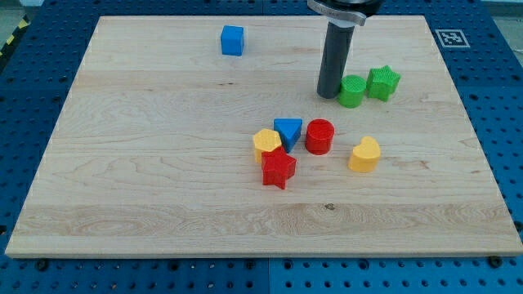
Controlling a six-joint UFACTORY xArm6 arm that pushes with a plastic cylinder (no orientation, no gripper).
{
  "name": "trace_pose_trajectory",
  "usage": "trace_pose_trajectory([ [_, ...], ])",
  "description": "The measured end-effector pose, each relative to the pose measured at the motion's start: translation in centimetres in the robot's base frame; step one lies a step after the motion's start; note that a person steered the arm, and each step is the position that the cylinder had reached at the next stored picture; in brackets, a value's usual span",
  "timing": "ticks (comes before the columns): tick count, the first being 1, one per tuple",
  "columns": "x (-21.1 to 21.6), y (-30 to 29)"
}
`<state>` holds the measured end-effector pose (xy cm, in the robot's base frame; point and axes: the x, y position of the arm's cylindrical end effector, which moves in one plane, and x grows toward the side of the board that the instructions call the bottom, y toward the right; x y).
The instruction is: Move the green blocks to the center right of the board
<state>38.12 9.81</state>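
A green round block [352, 91] and a green star block [382, 82] sit side by side, touching, in the upper right part of the wooden board [147, 180]. My tip [328, 95] is on the board just left of the green round block, touching or almost touching it. The rod rises from there to the view's top.
A blue cube [232, 40] sits near the view's top. Near the middle are a blue triangle [288, 131], a red cylinder [319, 136], a yellow hexagon-like block [266, 145] and a red star [279, 168]. A yellow heart-like block [365, 154] lies to their right.
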Motion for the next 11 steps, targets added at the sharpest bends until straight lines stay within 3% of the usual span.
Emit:
trace_pose_trajectory([
  [4,-0.4,2.3],
  [6,0.0,-8.7],
  [8,-0.4,-9.0],
  [10,-4.0,-3.9],
  [11,-3.7,-3.7],
])
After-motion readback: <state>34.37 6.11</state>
